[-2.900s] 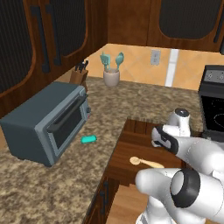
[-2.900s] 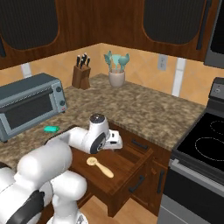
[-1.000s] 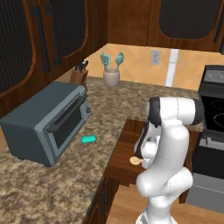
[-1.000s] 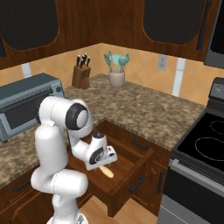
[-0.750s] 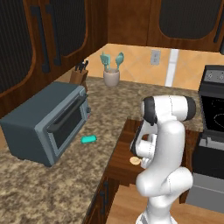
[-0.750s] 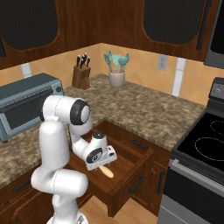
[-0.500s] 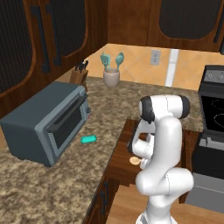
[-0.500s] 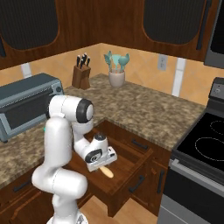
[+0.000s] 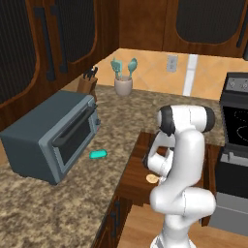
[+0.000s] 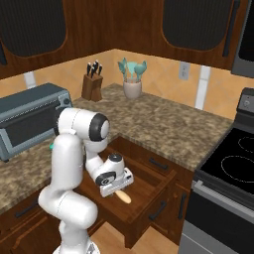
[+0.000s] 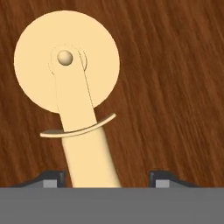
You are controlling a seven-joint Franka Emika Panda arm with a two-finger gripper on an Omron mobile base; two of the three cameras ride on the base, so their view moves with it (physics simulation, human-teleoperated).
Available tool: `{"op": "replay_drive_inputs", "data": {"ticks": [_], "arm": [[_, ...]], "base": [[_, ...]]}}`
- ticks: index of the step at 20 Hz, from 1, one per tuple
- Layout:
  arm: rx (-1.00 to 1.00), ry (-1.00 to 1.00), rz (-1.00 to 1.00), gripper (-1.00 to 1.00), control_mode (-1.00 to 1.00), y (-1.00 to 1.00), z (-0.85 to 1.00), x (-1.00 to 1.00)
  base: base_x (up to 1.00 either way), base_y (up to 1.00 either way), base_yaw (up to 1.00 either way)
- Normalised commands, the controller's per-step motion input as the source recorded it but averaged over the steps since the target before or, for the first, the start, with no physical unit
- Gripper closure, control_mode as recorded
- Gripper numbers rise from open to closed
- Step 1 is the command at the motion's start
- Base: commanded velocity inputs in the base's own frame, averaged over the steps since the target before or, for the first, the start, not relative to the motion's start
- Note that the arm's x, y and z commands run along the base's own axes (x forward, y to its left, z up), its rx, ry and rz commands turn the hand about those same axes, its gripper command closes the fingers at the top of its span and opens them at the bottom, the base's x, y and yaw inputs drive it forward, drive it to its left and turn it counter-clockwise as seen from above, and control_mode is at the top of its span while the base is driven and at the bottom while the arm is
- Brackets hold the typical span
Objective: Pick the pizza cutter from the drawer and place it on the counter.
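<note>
Pale tan and flat, the pizza cutter lies on the wood-grain floor of the open drawer. In the hand view its round disc is fully seen, but the lower end of the handle is cut off at the bottom edge. The gripper is down inside the drawer with its 2 finger tips apart, one on each side of the handle. The left tip is close beside the handle, the right tip stands clearly away, and nothing is held.

In the left base view the white arm hides most of the cutter, and only a small tan part is seen beside the arm. In the right base view the handle end comes out from under the hand.

No writing or label can be read on anything.

On the counter stand a grey toaster oven, a small teal bar, a knife block and a jar with teal spatulas. A black stove is to the right of the drawer.
</note>
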Motion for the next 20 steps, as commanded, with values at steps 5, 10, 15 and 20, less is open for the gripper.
{"op": "replay_drive_inputs", "data": {"ticks": [5,10,15,20], "arm": [[0.0,0.0,-0.01,1.0,-1.0,-0.06,0.22,0.05],[0.01,-0.02,-0.07,1.0,-1.0,-0.17,0.9,0.59],[0.09,0.0,-0.03,1.0,-1.0,-0.5,1.0,0.36],[0.09,0.01,0.0,1.0,-1.0,-0.47,1.0,0.34]], "base": [[0.0,0.0,0.0],[0.0,0.0,0.0],[0.0,0.0,0.0],[0.0,0.0,0.0]]}}
